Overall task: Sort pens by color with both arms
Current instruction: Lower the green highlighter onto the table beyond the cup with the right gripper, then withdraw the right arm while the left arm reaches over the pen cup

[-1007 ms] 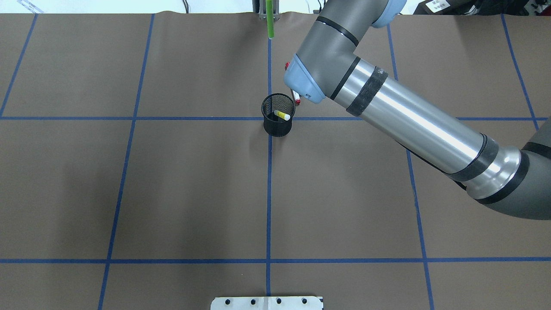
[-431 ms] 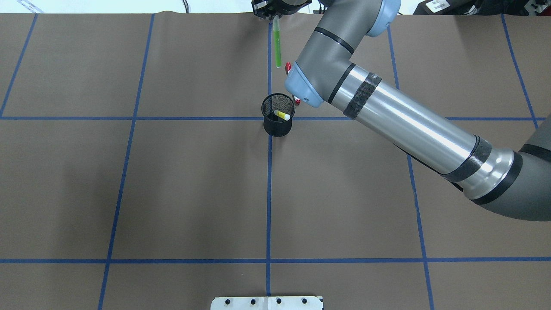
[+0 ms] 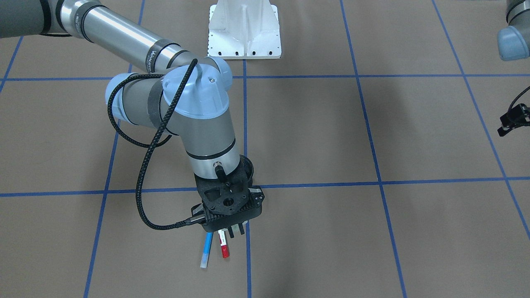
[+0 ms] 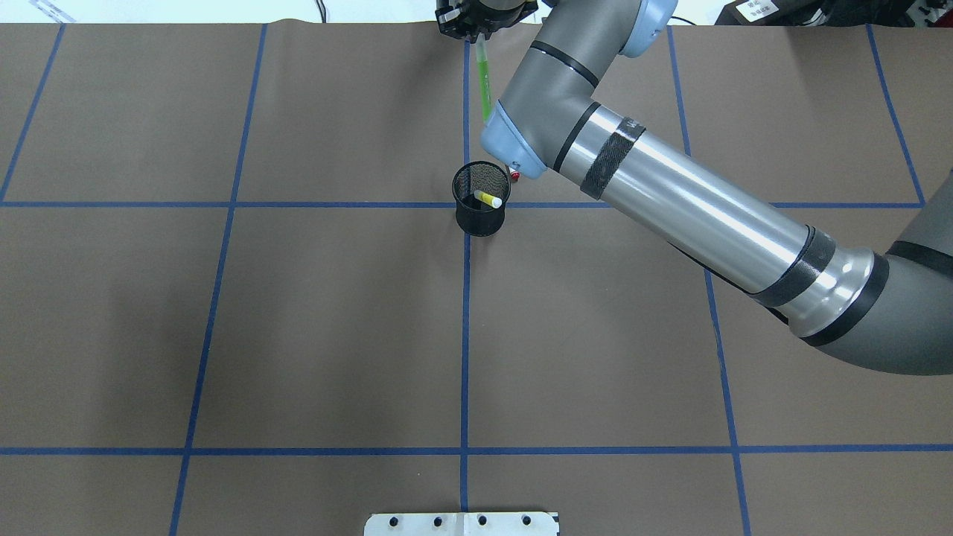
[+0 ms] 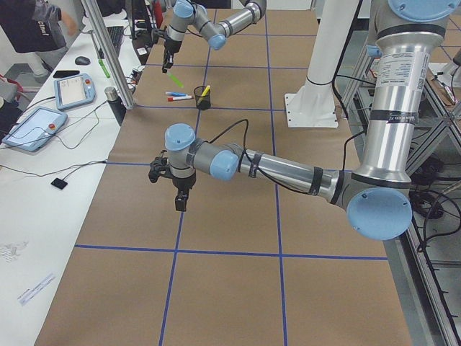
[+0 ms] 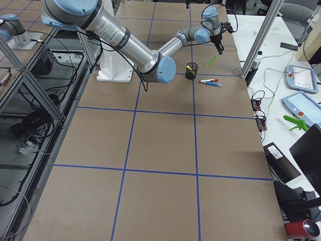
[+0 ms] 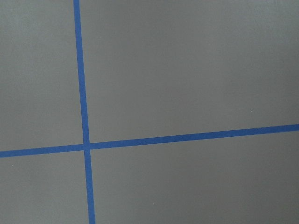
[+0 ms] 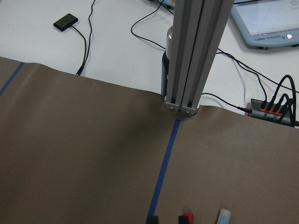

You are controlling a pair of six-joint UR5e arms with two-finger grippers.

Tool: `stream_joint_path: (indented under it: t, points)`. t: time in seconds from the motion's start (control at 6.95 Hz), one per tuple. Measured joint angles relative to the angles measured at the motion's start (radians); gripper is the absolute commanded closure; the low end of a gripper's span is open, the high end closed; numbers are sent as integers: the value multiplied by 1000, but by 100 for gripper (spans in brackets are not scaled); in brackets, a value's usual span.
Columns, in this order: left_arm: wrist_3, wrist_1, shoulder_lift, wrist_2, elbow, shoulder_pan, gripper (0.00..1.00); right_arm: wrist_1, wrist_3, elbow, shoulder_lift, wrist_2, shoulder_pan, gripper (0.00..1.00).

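My right gripper [image 4: 484, 18] is shut on the fluorescent green pen [image 4: 485, 82], which hangs tip-down above the table's far edge, beyond the black mesh cup [image 4: 480, 216]. The yellow pen [image 4: 488, 199] leans inside the cup. The blue pen [image 3: 206, 250] and the white pen with red ends [image 3: 223, 246] lie side by side on the table just under the right gripper [image 3: 232, 229]. The green pen is hidden in the front-facing view. My left gripper [image 5: 180, 202] hangs over bare table far from the pens; I cannot tell whether it is open or shut.
An aluminium post [image 8: 194, 56] stands at the table's far edge, close behind the right gripper. Cables and tablets lie on the white bench beyond. The white pedestal base [image 3: 244, 31] stands at the robot's side. Blue tape lines grid the brown table.
My right gripper has moved with the green pen from the far edge toward the cup. Its elbow has shifted left, covering most of the white pen.
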Motion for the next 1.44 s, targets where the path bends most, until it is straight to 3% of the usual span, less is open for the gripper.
stream_joint_path:
  t: [0.14,0.29,1.01,1.29,1.44]
  points:
    - [-84,1,-35,-1,-3,6,0,2,-4,-3,5,-5,-4,30]
    - [-191,3,-81,-2,-8,33,0,3,-3,-4,8,-9,-8,23]
    - [-609,6,-228,-1,-52,214,0,16,8,23,-7,-11,-11,20]
    - [-777,9,-308,4,-63,288,0,18,6,58,-34,8,7,2]
    - [-866,10,-348,16,-61,331,0,18,0,99,-72,75,50,1]
